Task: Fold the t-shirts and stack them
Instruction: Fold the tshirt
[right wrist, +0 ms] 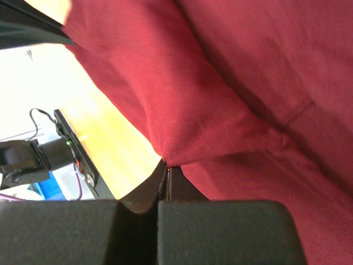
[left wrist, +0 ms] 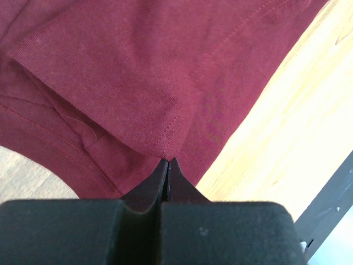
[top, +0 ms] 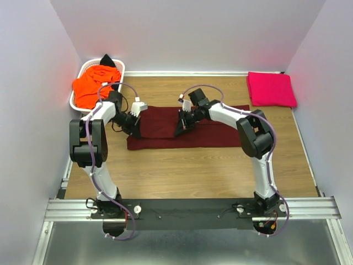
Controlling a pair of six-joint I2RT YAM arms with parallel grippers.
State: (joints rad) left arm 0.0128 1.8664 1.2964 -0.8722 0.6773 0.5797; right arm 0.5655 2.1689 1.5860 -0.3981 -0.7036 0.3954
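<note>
T-shirt point(top: 162, 125), maroon, seemingly pinched | left end effector point(left wrist: 168, 163) | right end effector point(right wrist: 167, 167)

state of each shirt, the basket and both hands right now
maroon t-shirt: lying on table, partly folded
pink t-shirt: folded, far right corner
basket: upright, holding shirts
orange t-shirt: crumpled in basket
black t-shirt: bunched in basket
left hand: shut on maroon t-shirt
right hand: shut on maroon t-shirt
</note>
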